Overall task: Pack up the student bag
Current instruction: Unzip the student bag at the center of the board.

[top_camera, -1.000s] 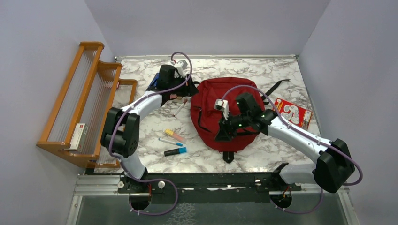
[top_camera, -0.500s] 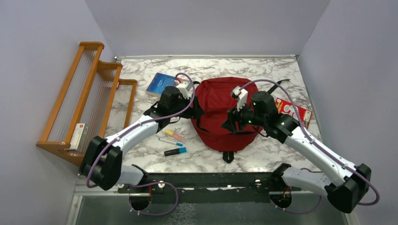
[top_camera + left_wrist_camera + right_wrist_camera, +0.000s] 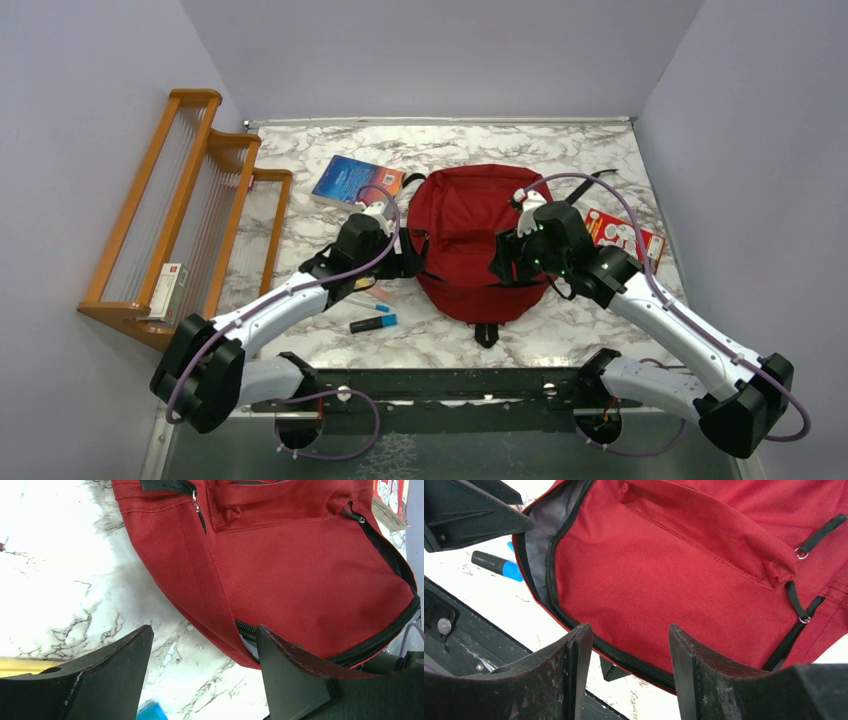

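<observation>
The left claw (image 3: pixel 202 630) has come back off the book (image 3: pixel 356 181), which now lies past it. The right claw (image 3: pixel 628 627) has slid right. Both are wide open and hold nothing. The bag (image 3: pixel 470 240) lies flat between them, zip open. A marker (image 3: pixel 372 323) lies just on the near side of the left claw. Both arms reach forward, claws turned in.

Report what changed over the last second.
The left gripper pulled back from the book to the left side of the bag, uncovering the book. The right gripper shifted right across the bag. Both are open, holding nothing. The pens and red packet stayed put.
</observation>
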Robot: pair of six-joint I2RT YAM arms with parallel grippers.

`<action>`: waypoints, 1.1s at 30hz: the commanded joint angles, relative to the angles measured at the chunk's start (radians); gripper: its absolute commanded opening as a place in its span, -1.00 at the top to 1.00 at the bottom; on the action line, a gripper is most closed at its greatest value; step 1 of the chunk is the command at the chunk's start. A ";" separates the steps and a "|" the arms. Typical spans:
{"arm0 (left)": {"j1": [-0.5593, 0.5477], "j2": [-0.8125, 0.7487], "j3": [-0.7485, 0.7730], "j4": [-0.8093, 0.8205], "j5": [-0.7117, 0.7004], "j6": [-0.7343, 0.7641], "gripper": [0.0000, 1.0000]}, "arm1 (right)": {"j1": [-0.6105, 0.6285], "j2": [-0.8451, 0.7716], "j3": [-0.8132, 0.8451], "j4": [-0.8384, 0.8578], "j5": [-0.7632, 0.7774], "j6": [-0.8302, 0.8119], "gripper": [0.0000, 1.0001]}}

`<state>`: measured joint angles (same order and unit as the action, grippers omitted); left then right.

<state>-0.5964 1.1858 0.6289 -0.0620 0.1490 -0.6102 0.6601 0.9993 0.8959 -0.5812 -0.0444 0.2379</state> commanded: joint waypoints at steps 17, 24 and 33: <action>0.036 0.471 0.428 0.034 0.047 0.158 0.95 | 0.006 0.015 0.004 0.026 0.014 0.026 -0.25; 0.155 0.800 0.867 -0.106 0.118 0.259 1.00 | 0.006 0.019 -0.005 0.053 0.017 0.018 -0.25; 0.204 1.078 1.384 -0.354 0.209 0.342 -0.31 | 0.004 0.065 -0.002 0.106 0.025 0.008 -0.26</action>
<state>-0.3817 2.2887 1.9450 -0.2939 0.3031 -0.3183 0.6601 1.0462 0.8959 -0.5327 -0.0422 0.2607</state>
